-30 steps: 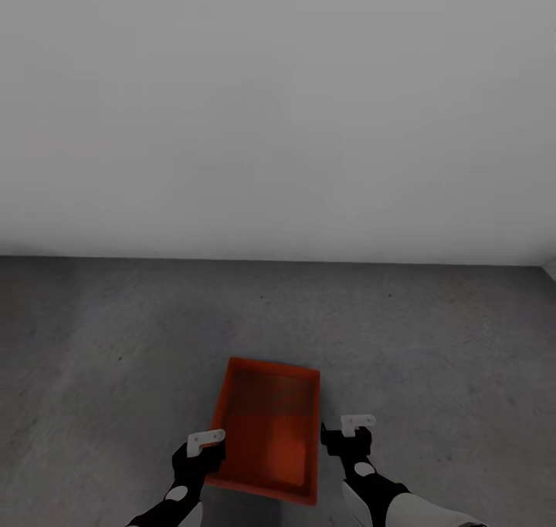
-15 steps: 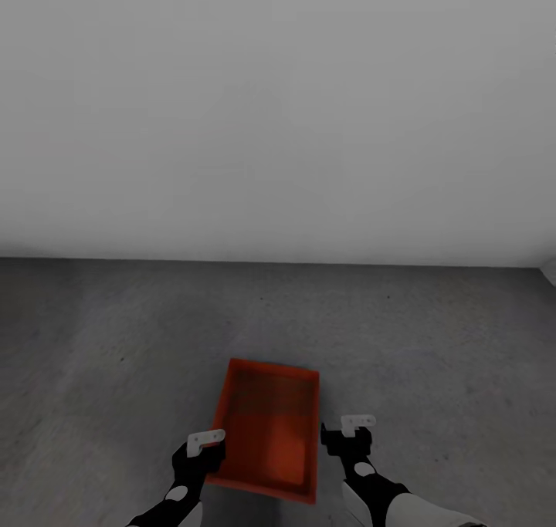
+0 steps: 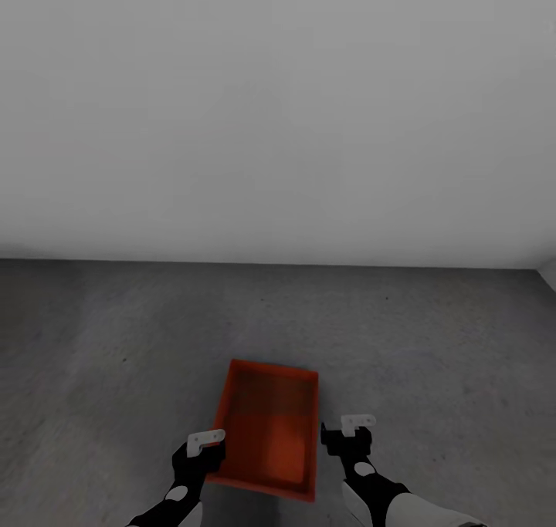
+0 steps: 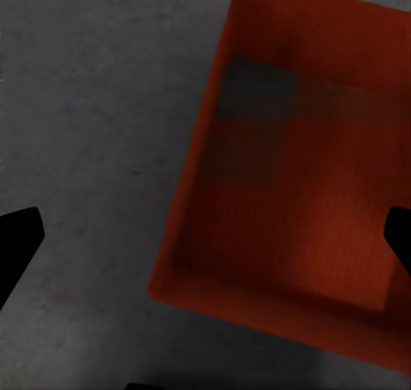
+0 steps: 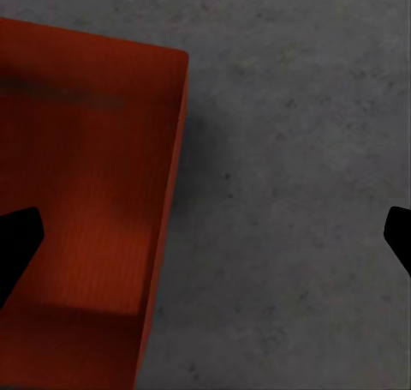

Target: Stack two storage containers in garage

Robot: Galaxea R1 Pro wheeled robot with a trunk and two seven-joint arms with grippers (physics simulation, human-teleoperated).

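Note:
A red-orange open-topped storage container rests on the dark grey concrete floor of the garage, just in front of me. My left gripper hovers over its near left corner and stands open. In the left wrist view, the dark fingertips straddle the container's wall. My right gripper is open beside the near right wall. In the right wrist view, one fingertip is over the container and the other over the floor. Neither gripper holds anything.
A plain white wall rises behind the container and meets the floor along a straight line. Bare concrete spreads to the left, to the right and beyond the container.

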